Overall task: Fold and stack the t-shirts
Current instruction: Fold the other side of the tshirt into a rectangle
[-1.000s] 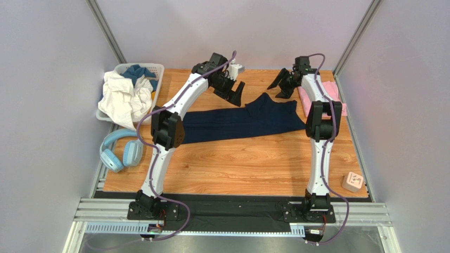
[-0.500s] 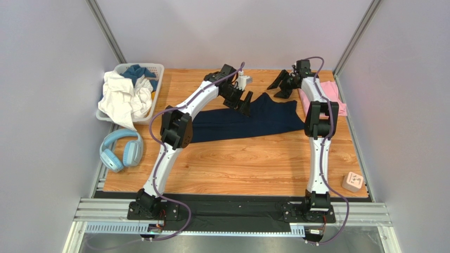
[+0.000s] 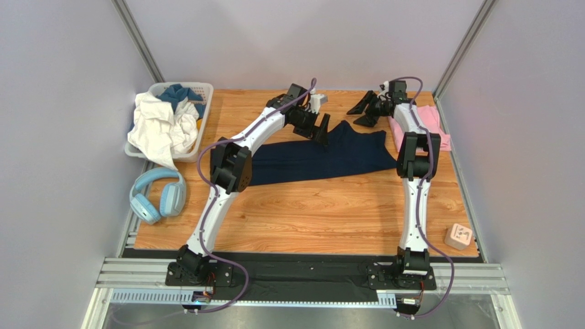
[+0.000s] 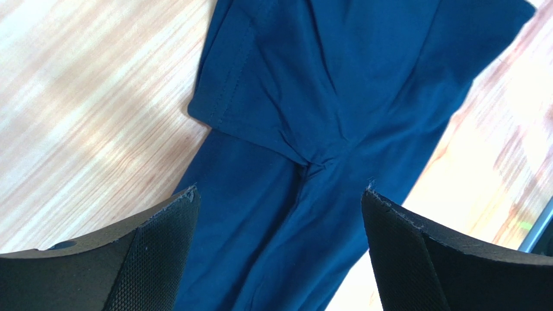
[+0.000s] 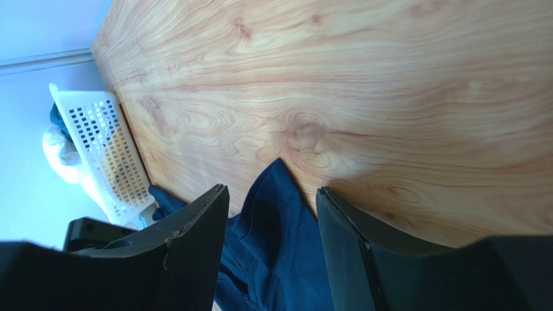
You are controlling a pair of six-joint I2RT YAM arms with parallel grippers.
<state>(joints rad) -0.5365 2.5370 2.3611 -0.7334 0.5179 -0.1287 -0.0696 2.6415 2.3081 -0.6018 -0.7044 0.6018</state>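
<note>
I'm on the navy t-shirt (image 3: 316, 157), which lies as a long, narrow band across the far middle of the table (image 3: 309, 212), one pointed corner sticking up toward the back. The pink t-shirt (image 3: 434, 122) sits flat at the far right edge, partly hidden behind the right arm, so I judge the stack will end up there. My left gripper (image 3: 321, 131) hangs over the navy cloth with its jaws spread wide and nothing between them; the left wrist view looks straight down on a sleeve and a small pucker where the fabric bunches. My right gripper (image 3: 364, 113) hovers just past that far corner, jaws partly apart and empty, the cloth tip showing through the gap. I read this as lining up for the next fold. What it calls for is lowering both grippers onto the far edge and pinching only the top layers, then drawing the cloth evenly toward me without dragging the whole shirt.
</note>
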